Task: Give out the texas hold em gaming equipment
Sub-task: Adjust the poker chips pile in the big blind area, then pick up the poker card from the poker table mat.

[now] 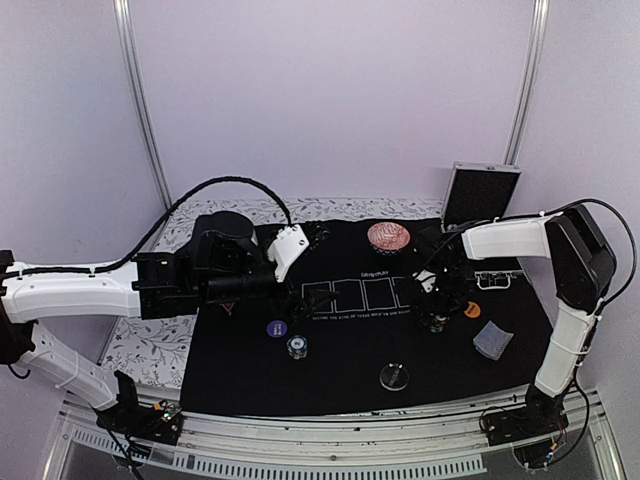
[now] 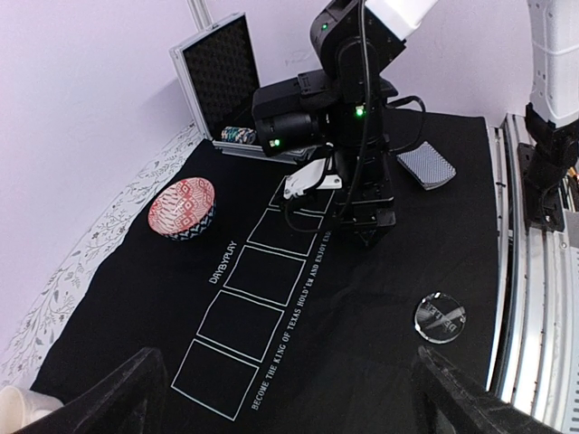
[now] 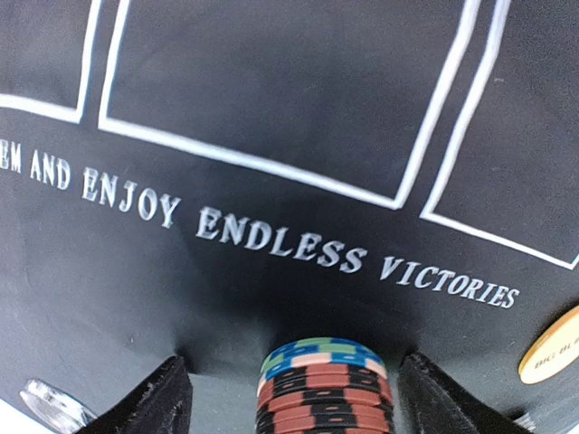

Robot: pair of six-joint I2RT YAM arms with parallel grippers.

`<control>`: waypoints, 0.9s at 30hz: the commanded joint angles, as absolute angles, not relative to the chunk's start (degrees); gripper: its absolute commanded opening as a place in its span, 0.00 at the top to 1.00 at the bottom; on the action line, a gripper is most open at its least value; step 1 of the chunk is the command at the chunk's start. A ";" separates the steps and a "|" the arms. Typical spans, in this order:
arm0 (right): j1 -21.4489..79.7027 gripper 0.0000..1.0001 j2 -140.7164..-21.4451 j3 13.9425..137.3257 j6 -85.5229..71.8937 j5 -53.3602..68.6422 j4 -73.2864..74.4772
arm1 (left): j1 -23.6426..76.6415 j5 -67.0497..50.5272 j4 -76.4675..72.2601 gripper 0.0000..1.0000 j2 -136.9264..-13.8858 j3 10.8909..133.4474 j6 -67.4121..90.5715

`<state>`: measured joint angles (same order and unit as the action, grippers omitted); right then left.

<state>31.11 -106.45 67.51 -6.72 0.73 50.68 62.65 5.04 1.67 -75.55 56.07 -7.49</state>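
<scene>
Now the right hand (image 3: 294,362) is low over the black mat (image 3: 271,117) on the desk (image 1: 140,345). Its fingers are wide, and a small striped chip stack (image 3: 324,393) stands between them with a gap on each side. The orange disc (image 1: 472,310) lies just beside it, and the deck of cards (image 1: 491,340) is near. The left hand (image 2: 288,371) is also wide and holds nothing. The purple disc (image 1: 277,327) and the clear disc (image 1: 394,377) lie apart on the mat.
</scene>
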 commanded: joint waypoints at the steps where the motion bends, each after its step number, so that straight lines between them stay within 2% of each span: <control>1: 31.33 0.18 -106.42 68.34 -6.02 1.50 52.36 | 61.87 5.15 2.45 0.05 -75.28 55.64 -8.40; 7: 31.29 0.14 -106.02 69.79 -5.70 1.25 53.44 | 61.77 5.46 3.02 0.04 -74.93 55.73 -8.60; 10: 31.29 0.09 -103.77 73.09 -2.82 1.26 54.09 | 61.76 5.27 3.62 0.05 -74.30 55.81 -8.67; 13: 31.31 0.00 -100.37 77.32 6.09 0.07 54.77 | 61.61 4.96 3.76 0.04 -73.18 55.53 -8.92; 19: 31.33 0.01 -92.54 77.85 27.69 16.14 48.92 | 61.33 4.30 3.43 0.04 -71.53 54.41 -8.90; 25: 31.25 0.01 -89.96 67.72 54.88 9.72 56.10 | 61.26 3.39 3.45 0.04 -70.67 53.42 -8.87; 27: 30.80 0.01 -89.64 65.30 57.71 7.71 56.56 | 61.17 3.34 3.22 0.04 -70.56 53.04 -8.95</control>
<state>31.14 -89.14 71.00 40.14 10.72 50.76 61.91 4.27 2.94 -71.57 54.37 -8.54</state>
